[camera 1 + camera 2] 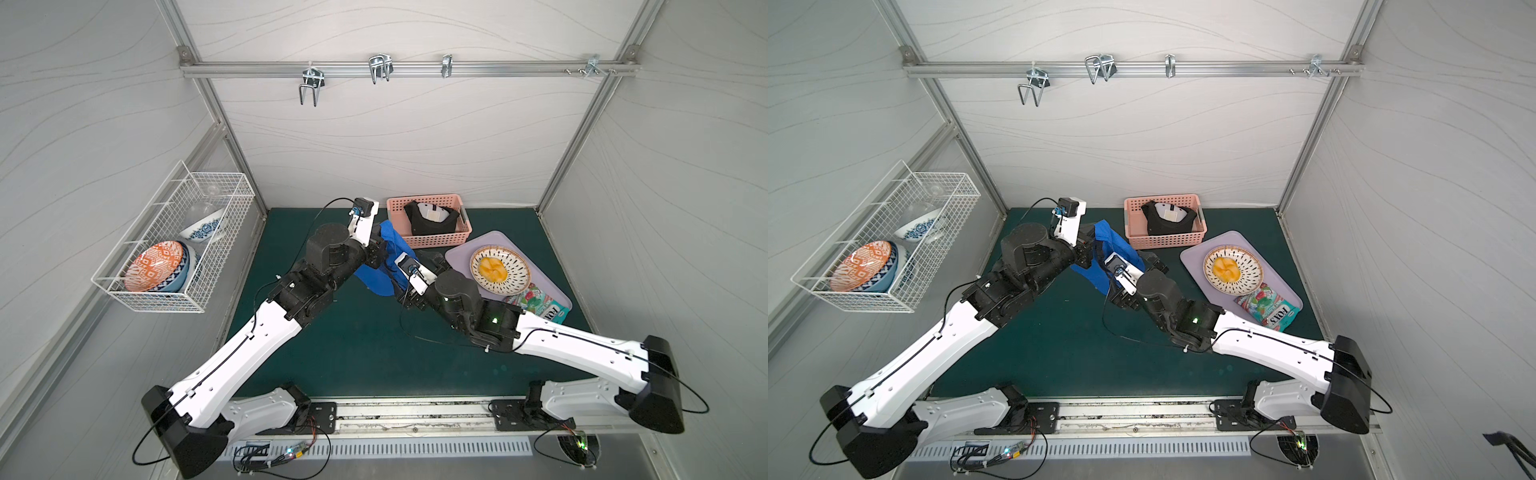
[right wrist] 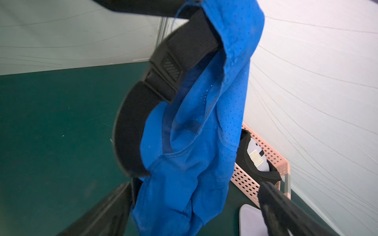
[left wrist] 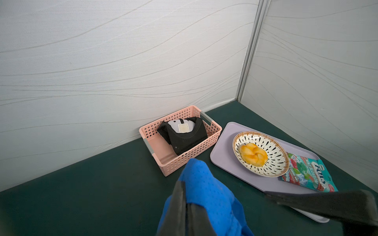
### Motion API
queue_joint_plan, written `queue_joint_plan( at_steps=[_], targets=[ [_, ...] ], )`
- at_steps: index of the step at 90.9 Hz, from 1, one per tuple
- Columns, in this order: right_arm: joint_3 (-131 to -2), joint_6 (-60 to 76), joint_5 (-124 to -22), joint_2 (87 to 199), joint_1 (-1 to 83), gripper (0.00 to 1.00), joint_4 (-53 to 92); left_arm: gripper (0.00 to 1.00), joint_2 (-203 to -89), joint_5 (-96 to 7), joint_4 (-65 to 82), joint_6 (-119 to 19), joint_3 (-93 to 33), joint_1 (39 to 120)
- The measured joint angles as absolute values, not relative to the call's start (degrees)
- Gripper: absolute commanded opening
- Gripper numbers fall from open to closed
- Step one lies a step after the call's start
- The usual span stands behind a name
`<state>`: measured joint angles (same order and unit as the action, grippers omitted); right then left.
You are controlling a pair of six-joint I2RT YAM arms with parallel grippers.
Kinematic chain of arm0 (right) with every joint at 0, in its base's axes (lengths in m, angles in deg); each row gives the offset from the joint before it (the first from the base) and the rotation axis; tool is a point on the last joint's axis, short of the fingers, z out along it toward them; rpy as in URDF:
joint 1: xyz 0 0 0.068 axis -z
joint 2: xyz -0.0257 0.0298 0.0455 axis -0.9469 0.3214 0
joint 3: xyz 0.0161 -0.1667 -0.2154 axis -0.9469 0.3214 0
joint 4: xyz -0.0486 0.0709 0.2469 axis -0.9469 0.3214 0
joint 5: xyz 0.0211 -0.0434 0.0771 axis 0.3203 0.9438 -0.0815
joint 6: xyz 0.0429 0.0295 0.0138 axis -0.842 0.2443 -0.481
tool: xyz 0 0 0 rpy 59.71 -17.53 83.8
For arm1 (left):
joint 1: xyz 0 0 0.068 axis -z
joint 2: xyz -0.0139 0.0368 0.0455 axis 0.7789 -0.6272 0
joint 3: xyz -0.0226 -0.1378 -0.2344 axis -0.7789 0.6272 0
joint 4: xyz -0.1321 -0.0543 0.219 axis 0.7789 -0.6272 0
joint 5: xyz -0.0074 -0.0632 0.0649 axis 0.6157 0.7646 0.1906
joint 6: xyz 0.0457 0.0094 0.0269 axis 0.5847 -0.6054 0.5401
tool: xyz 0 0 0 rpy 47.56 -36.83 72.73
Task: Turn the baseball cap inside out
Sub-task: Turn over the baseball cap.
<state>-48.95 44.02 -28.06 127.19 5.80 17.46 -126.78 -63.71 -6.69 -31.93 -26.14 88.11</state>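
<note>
blue cap (image 2: pixel 194 143) hangs above the counter (image 1: pixel 353 353), pinched in the left end effector (image 3: pixel 186 196). right end effector (image 2: pixel 194 192) gapes wide astride its loose fabric; i'd grab deep, then push through.

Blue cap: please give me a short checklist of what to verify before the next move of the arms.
1. Left gripper shut on the blue cap fabric: ok.
2. Right gripper open, one jaw on each side of the hanging cap: ok.
3. Cap's opening, with the black strap, faces the right gripper: ok.
4. Cap clear of the pink basket: ok.
5. Cap's lower edge off the green mat: cannot tell; it leaves the frame.
</note>
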Motion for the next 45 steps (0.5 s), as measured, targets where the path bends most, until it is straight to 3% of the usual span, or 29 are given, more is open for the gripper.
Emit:
queue_joint_plan(
  at_steps=[45],
  targets=[
    [-48.39, 51.45, -29.16, 129.53, 6.52, 0.99, 13.25, 0.0, -125.19, -63.54, -9.18, -37.86, -27.17, 88.06]
  ],
)
